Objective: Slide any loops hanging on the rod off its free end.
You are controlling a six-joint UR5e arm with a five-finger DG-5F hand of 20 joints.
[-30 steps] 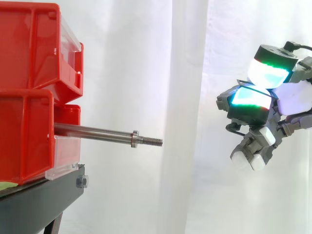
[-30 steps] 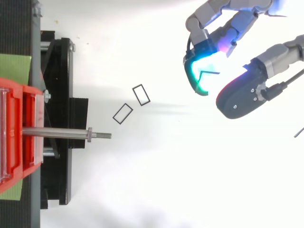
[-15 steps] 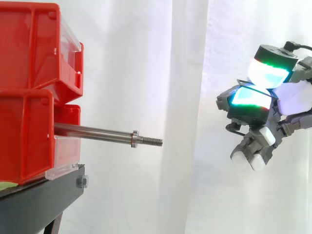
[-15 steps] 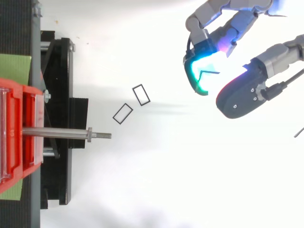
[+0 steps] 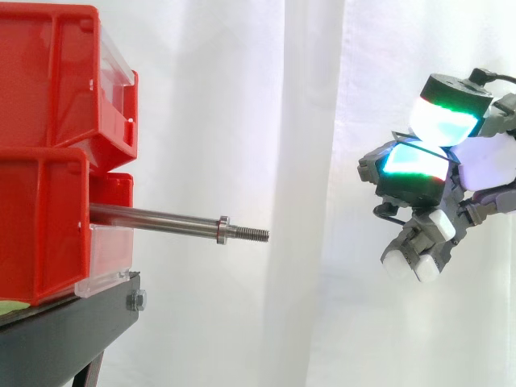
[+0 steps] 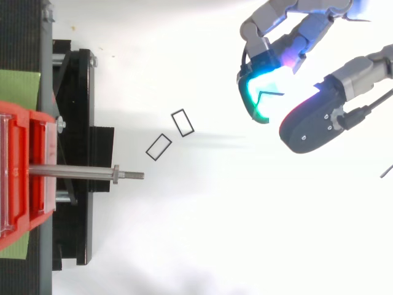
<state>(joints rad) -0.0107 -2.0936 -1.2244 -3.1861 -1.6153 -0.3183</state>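
Note:
A bare steel rod (image 5: 161, 219) sticks out level from the lower red bin, ending in a collar and a threaded tip (image 5: 254, 235). Nothing hangs on the rod (image 6: 73, 173). Two small dark rectangular loops lie flat on the white floor, one (image 6: 159, 147) just past the rod's tip and the other (image 6: 182, 123) a little farther off. My hand (image 5: 419, 173) hovers well to the right of the tip at about rod height. Its fingers are loosely bent, with a thin dark loop held between the lit fingertips.
Two stacked red bins (image 5: 48, 161) sit on a black stand (image 5: 64, 339) at the left. A white curtain hangs behind. The stand's black frame (image 6: 77, 123) lies under the rod in the top view, with a green patch at the far left.

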